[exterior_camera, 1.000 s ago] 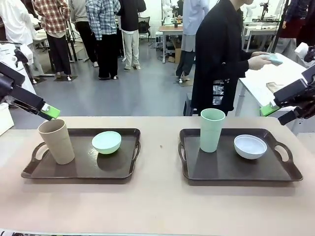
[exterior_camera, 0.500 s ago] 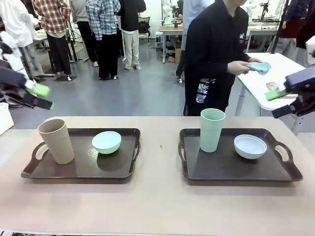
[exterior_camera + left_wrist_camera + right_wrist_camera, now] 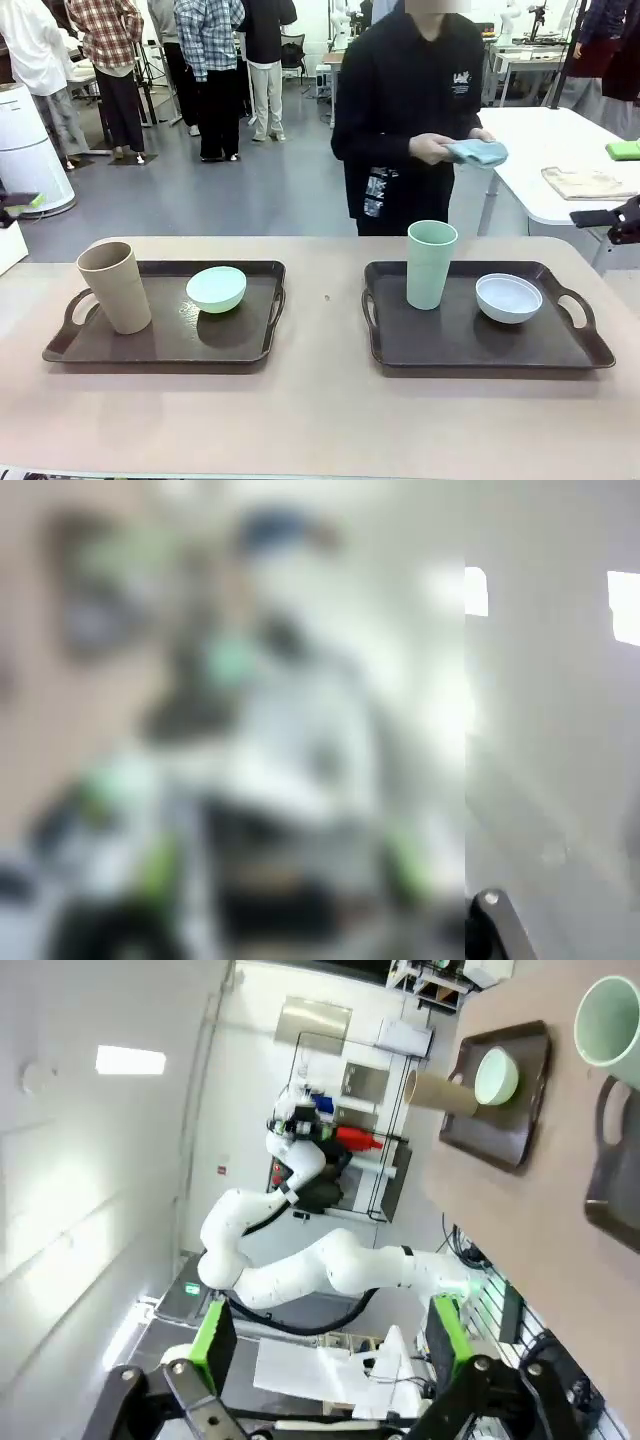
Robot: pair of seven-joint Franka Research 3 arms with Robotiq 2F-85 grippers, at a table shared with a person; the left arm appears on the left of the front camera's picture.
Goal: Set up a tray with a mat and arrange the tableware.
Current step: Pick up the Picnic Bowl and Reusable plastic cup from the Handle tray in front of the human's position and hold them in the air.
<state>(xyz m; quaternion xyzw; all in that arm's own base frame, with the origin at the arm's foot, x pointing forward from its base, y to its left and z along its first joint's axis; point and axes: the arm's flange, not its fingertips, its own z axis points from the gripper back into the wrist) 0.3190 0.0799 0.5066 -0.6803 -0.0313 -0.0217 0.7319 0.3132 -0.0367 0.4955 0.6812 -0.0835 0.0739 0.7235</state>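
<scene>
Two trays sit on the tabletop (image 3: 320,420).

Front view: the left tray (image 3: 160,365) carries the tan cup (image 3: 113,287) and the mint bowl (image 3: 216,288). The right tray (image 3: 490,368) carries the pale green cup (image 3: 431,263) and the white bowl (image 3: 508,297). No mat lies under them. At the far side a person holds a folded blue cloth (image 3: 477,152), possibly the mat.

Left wrist view: heavily blurred. The left claw (image 3: 280,870) appears spread, with nothing seen between its pads.

Right wrist view: the right claw (image 3: 330,1345) is wide open and empty.

Step judged: the mat is not yet laid. The next move calls for clearing a tray first.
</scene>
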